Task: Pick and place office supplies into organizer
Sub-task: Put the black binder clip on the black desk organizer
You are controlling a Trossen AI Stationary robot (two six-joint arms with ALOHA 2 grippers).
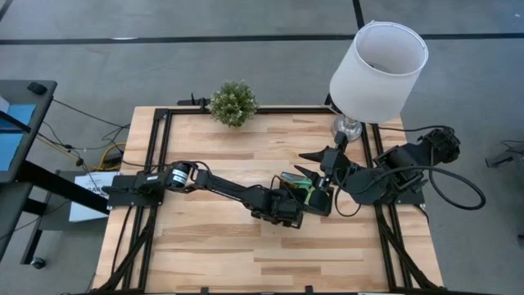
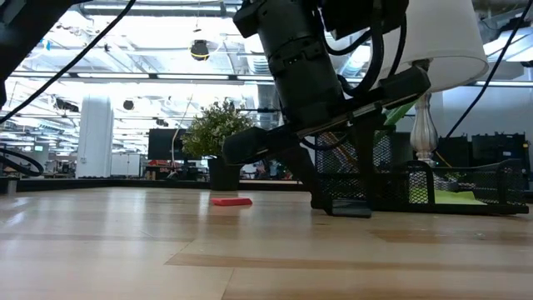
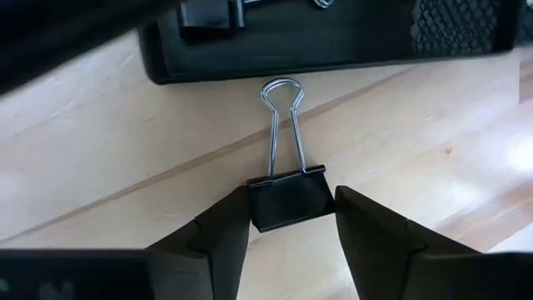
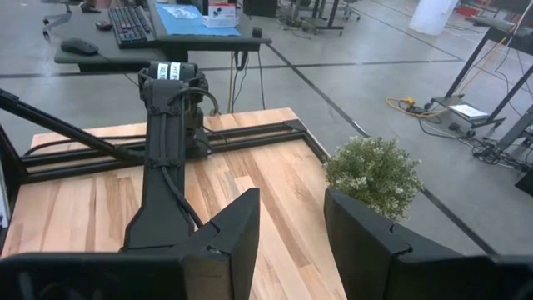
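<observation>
A small black binder clip with silver wire handles lies flat on the wooden table, its handles pointing at the black organizer. My left gripper stands over it, low at the organizer's near side, with a finger at each side of the clip's body. Another binder clip lies inside the organizer, along with something green. A pink eraser rests flat on the table. My right gripper hangs open and empty, raised above the organizer. My left gripper is closing on the clip's black body between its two fingers, one on each short end. The fingers come steeply from above and lie across the clip. The clip lies flat on the table, its wire handles free beyond the fingers.
A white-shaded lamp stands at the far right, right behind the organizer. A small potted plant sits at the far edge. The left and near parts of the table are bare wood.
</observation>
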